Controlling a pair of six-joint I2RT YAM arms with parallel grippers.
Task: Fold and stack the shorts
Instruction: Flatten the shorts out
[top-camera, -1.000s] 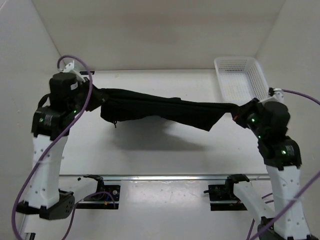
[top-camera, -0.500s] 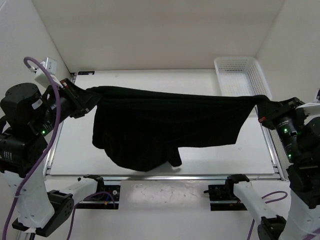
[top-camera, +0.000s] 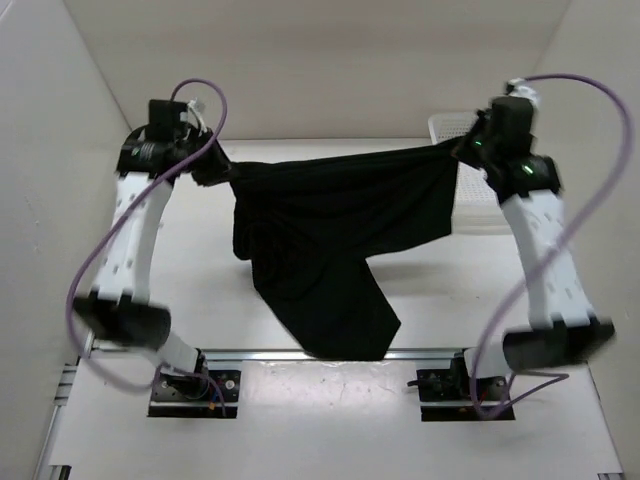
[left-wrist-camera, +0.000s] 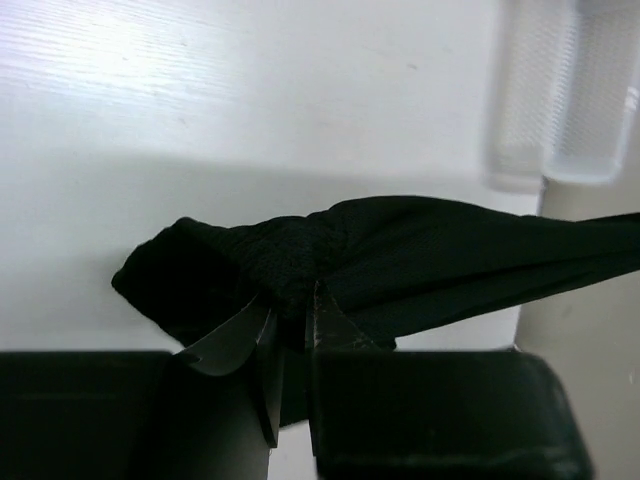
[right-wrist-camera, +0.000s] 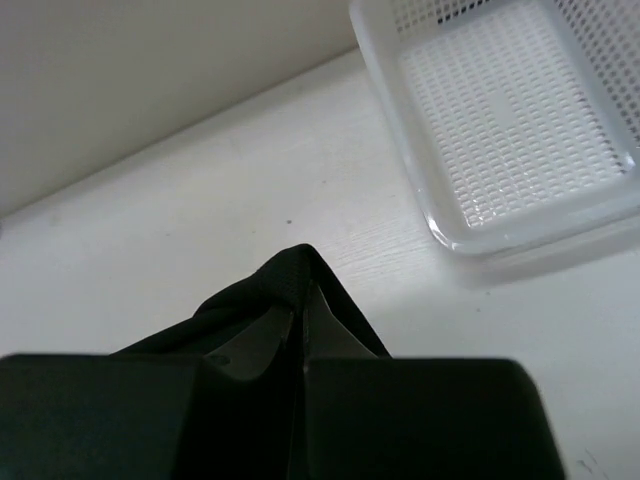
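The black shorts (top-camera: 330, 225) hang in the air, stretched along one side between both arms at the far side of the table, one leg (top-camera: 345, 320) trailing down toward the near edge. My left gripper (top-camera: 212, 170) is shut on the waistband; in the left wrist view the bunched cloth (left-wrist-camera: 290, 260) sits pinched between its fingers (left-wrist-camera: 292, 322). On a leg hem my right gripper (top-camera: 462, 150) is shut, and its wrist view shows a fold of the shorts (right-wrist-camera: 300, 275) clamped at the fingertips (right-wrist-camera: 300, 322).
A white mesh basket (top-camera: 478, 195) stands at the back right, partly behind the right arm, and shows in the right wrist view (right-wrist-camera: 500, 130). The white table (top-camera: 180, 290) lies below, walled at the back and sides. Mounting rails (top-camera: 320, 355) run along its near edge.
Both arms have swung from the near sides back toward the far wall, carrying the shorts with them. The cloth now hangs with one leg dangling toward the near edge.
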